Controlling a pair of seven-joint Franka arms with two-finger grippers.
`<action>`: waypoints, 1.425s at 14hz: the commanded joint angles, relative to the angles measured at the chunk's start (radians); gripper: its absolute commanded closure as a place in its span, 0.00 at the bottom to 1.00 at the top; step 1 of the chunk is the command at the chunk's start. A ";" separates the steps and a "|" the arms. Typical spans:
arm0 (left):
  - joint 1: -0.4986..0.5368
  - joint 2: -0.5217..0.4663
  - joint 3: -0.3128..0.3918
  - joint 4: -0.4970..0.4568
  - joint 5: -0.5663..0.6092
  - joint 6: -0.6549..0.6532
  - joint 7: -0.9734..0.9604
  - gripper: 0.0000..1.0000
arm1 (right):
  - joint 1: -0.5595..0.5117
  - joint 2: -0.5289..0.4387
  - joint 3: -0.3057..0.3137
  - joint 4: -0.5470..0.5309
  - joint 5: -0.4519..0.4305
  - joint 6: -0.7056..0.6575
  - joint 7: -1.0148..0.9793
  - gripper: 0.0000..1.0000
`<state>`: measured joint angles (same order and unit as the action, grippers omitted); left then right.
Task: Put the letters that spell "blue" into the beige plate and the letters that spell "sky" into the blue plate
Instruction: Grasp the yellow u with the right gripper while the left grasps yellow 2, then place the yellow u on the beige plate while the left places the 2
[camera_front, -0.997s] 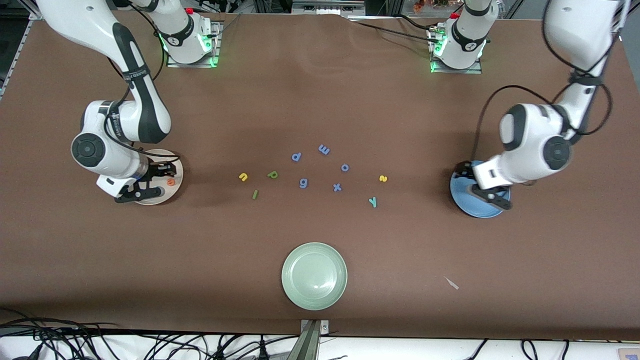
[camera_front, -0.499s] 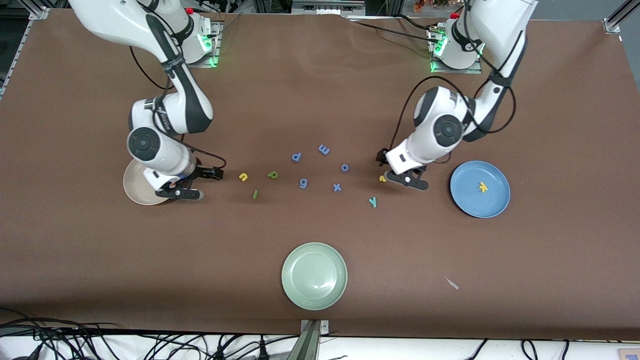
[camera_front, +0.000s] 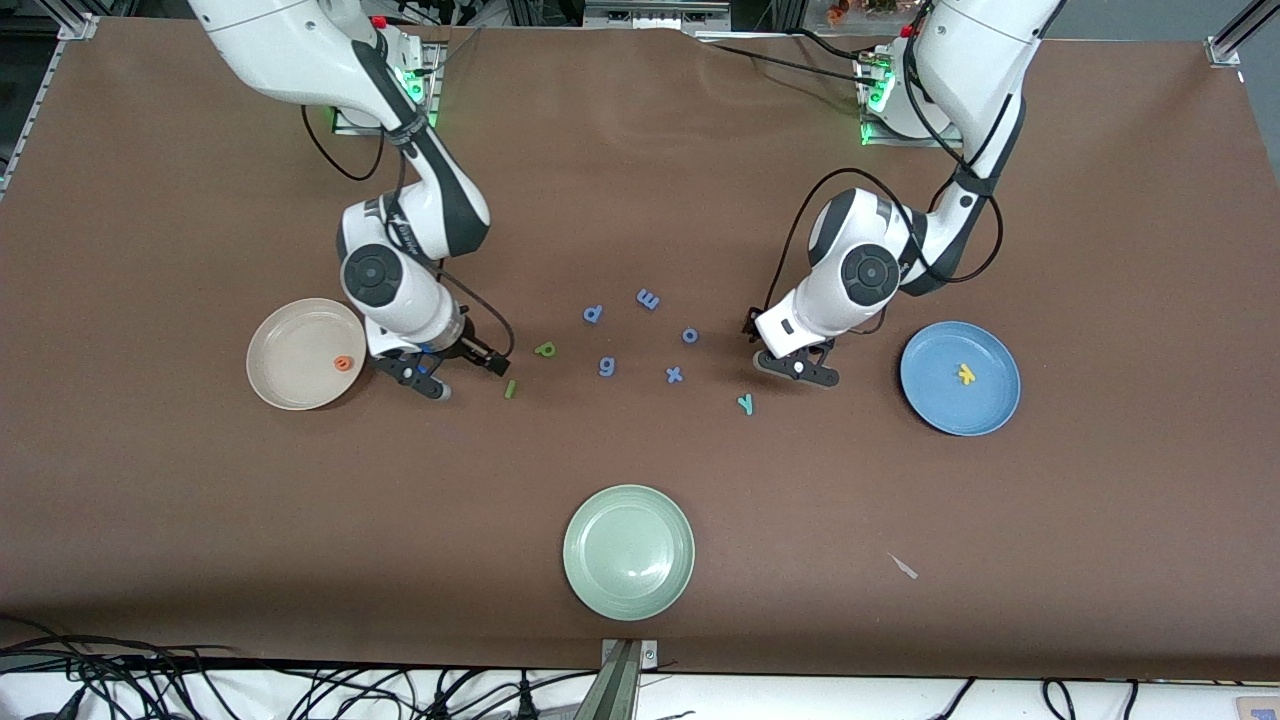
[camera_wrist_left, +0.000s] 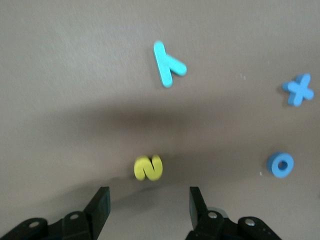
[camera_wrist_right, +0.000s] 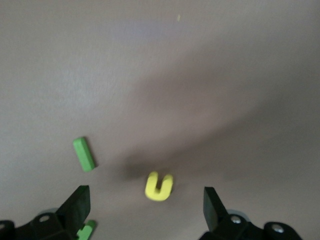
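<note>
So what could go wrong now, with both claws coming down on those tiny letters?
The left gripper hangs open over the yellow s; such a small, flat letter could slip from its fingers. The right gripper is open over the yellow u, with the dark green l close beside, so it might nudge that.

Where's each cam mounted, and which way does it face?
Front view: high, across the table from the bases, looking down; shows both arms, the left gripper and the right gripper.
Left wrist view: on the left wrist, looking down between its open fingers at the yellow s.
Right wrist view: on the right wrist, looking down between its open fingers at the yellow u.
Shared: front and left wrist views both show the teal y; front and right wrist views both show the green l bar.
</note>
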<state>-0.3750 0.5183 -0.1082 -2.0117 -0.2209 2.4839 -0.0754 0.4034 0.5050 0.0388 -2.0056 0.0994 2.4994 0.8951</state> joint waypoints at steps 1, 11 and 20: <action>-0.051 0.046 0.042 0.045 -0.026 0.006 0.003 0.27 | 0.000 0.024 -0.002 0.016 0.016 0.010 0.027 0.00; -0.082 0.085 0.050 0.044 -0.020 0.069 0.003 0.81 | 0.000 0.050 -0.002 0.007 0.014 0.021 0.013 0.43; 0.249 -0.107 0.061 0.019 0.014 -0.170 0.363 0.82 | -0.006 0.030 -0.014 0.111 -0.001 -0.167 -0.097 1.00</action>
<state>-0.2189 0.4871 -0.0365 -1.9681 -0.2182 2.4071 0.1465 0.4046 0.5462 0.0330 -1.9645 0.0983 2.4560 0.8728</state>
